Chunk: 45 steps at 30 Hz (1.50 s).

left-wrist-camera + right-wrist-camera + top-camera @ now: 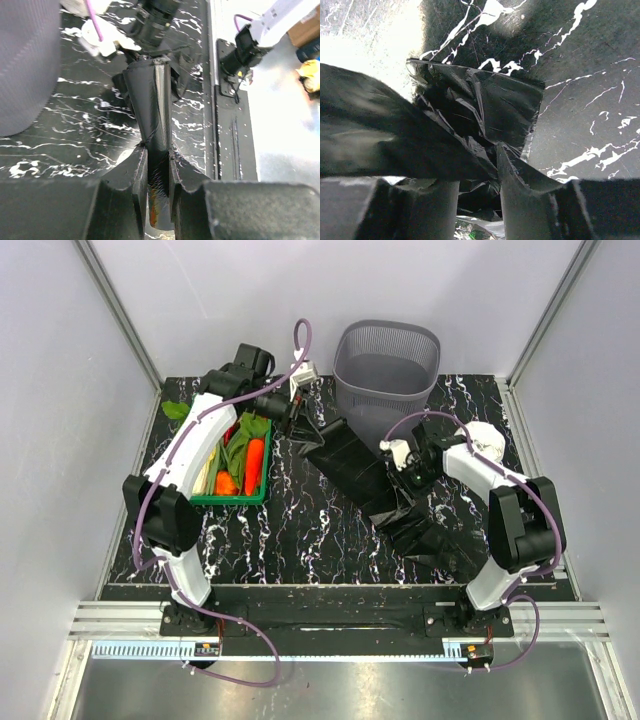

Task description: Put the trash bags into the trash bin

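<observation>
Black trash bag [365, 475] stretched along tabletop [290, 530] before trash bin [386, 390]. End nearest bin clenched in left fingers [131, 175], likely to lift it in. Middle between right fingers [525, 195]; grasping or released, cannot tell.

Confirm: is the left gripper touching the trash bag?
Touching. The left wrist view shows the left gripper with its jaws pressed against the trash bag from both sides, the black film pinched between them with no gap.

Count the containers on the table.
2. The grey mesh trash bin stands at the back, near the centre. The green crate sits at the left side. No other container shows, though the arms cover part of the table.
</observation>
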Each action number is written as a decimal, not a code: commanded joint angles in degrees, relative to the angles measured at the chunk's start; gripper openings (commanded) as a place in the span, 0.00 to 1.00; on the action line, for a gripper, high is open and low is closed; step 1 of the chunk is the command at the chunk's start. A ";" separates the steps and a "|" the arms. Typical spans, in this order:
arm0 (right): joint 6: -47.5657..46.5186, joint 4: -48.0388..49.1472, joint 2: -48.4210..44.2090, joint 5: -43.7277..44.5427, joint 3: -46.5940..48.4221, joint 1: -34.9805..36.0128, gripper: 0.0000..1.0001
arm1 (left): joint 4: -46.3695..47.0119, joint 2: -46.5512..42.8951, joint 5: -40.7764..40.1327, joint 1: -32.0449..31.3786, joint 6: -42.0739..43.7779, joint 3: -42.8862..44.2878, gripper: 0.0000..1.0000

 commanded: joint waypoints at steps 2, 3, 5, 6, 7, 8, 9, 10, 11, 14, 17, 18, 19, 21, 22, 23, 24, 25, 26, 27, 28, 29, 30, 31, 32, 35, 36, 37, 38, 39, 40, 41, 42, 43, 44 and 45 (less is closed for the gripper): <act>1.58 1.45 -4.48 0.34 2.48 -0.22 0.45 | 1.46 -3.59 -6.95 2.08 -4.39 8.49 0.00; 2.02 1.54 -5.10 0.34 2.57 -0.22 0.47 | 1.46 -3.77 -9.32 2.08 -4.84 9.55 0.00; 2.55 1.89 -6.24 -0.10 3.09 -0.30 0.50 | 0.94 -4.03 -13.02 2.34 -4.84 11.75 0.00; 2.98 2.15 -6.94 -0.45 3.27 -0.31 0.52 | 0.85 -4.12 -15.21 2.34 -4.93 12.98 0.00; 3.42 2.24 -7.38 -0.89 3.53 -0.31 0.55 | 0.50 -4.03 -16.37 2.51 -4.93 13.95 0.00; 3.51 2.16 -7.65 -1.33 3.97 -0.13 0.57 | 0.32 -4.03 -17.77 2.69 -4.84 14.91 0.00; 3.60 1.90 -7.83 -1.42 4.50 -0.30 0.57 | -0.03 -4.03 -19.44 2.78 -4.67 15.97 0.00; 3.78 1.72 -7.83 -1.51 4.94 -0.31 0.58 | -0.38 -4.03 -20.24 2.95 -4.58 17.28 0.00; 3.87 1.72 -8.00 -1.33 5.20 -0.31 0.59 | -0.82 -4.03 -21.46 3.13 -4.32 18.25 0.00; 4.74 2.51 -8.62 -0.45 5.64 -0.31 0.67 | -2.57 -4.38 -24.63 3.48 -3.27 21.06 0.00; 4.92 2.60 -8.44 -0.10 6.08 -0.39 0.69 | -3.37 -5.17 -26.83 4.36 -3.17 22.39 0.00; 4.92 2.60 -8.44 -0.45 6.08 -0.39 0.69 | -3.28 -5.52 -27.53 4.62 -3.35 22.57 0.00; 4.75 2.42 -8.36 -0.98 6.00 -0.39 0.69 | -3.54 -5.87 -28.76 4.71 -3.26 22.92 0.00; 4.05 2.07 -8.18 -1.59 5.56 -0.39 0.69 | -3.63 -6.40 -29.91 5.06 -2.99 23.27 0.00; 3.78 1.63 -7.83 -1.60 5.38 -0.39 0.69 | -3.63 -6.75 -29.91 5.33 -3.26 23.10 0.00; 3.08 1.11 -7.48 -1.51 5.21 -0.31 0.69 | -3.55 -6.84 -29.91 5.24 -3.26 22.84 0.00; 2.64 0.93 -7.30 -1.25 4.68 -0.39 0.69 | -3.72 -7.19 -30.09 5.24 -3.17 22.49 0.00; 2.38 1.01 -7.48 -0.81 4.07 -0.39 0.69 | -3.64 -7.28 -30.35 5.24 -3.08 22.13 0.00; 2.20 1.45 -7.91 -0.46 3.28 -0.39 0.69 | -3.63 -7.54 -30.96 5.24 -2.91 22.04 0.00; 2.02 1.37 -8.09 -0.54 2.58 -0.39 0.69 | -3.81 -7.55 -31.66 5.33 -2.73 22.13 0.00; 1.41 0.84 -8.35 -0.72 2.22 -0.39 0.68 | -3.90 -7.72 -32.37 5.42 -2.65 22.22 0.00; 1.06 0.66 -8.70 -0.63 1.61 -0.39 0.68 | -3.90 -7.81 -32.81 5.68 -2.73 22.57 0.00; 0.88 0.58 -8.97 -0.11 0.99 -0.39 0.68 | -3.90 -7.81 -33.34 5.77 -2.82 22.92 0.00; 0.44 0.31 -9.32 0.33 0.55 -0.39 0.68 | -3.72 -7.81 -34.12 6.03 -2.99 23.53 0.00; 0.09 0.05 -9.50 0.77 0.11 -0.39 0.68 | -3.72 -7.81 -35.26 6.12 -3.26 24.06 0.00; -0.18 -0.30 -10.29 1.83 -0.77 -0.39 0.67 | -3.55 -7.72 -39.56 6.64 -3.17 26.25 0.00; -0.18 -0.30 -10.55 2.01 -0.94 -0.39 0.67 | -3.46 -7.81 -40.89 7.00 -3.43 26.96 0.00; -0.09 -0.13 -10.73 2.18 -1.03 -0.39 0.67 | -3.20 -7.81 -42.29 7.52 -3.70 27.83 0.00; -0.18 -0.30 -10.82 2.18 -1.03 -0.39 0.67 | -3.11 -7.81 -43.52 7.87 -3.87 28.71 0.00; -0.09 -0.30 -10.82 2.27 -1.12 -0.39 0.67 | -2.93 -7.98 -44.32 8.31 -3.96 29.07 0.00; 0.00 -0.30 -10.99 2.36 -1.04 -0.39 0.67 | -2.93 -8.16 -45.11 8.67 -3.79 29.42 0.00; -0.09 -0.22 -10.99 2.36 -1.03 -0.39 0.67 | -2.93 -8.34 -46.16 8.93 -3.61 29.51 0.00; 0.00 -0.22 -10.91 2.19 -0.95 -0.39 0.67 | -3.11 -8.60 -46.52 9.19 -3.44 29.43 0.00; -0.09 -0.39 -10.90 2.10 -0.86 -0.39 0.67 | -3.02 -8.95 -46.61 9.46 -3.17 29.08 0.00; -0.35 -0.74 -10.73 1.75 -0.77 -0.39 0.67 | -3.11 -9.30 -46.61 9.72 -3.08 28.55 0.00; -0.87 -1.44 -10.29 1.31 -0.68 -0.39 0.67 | -3.02 -9.57 -46.52 9.90 -2.91 27.94 0.00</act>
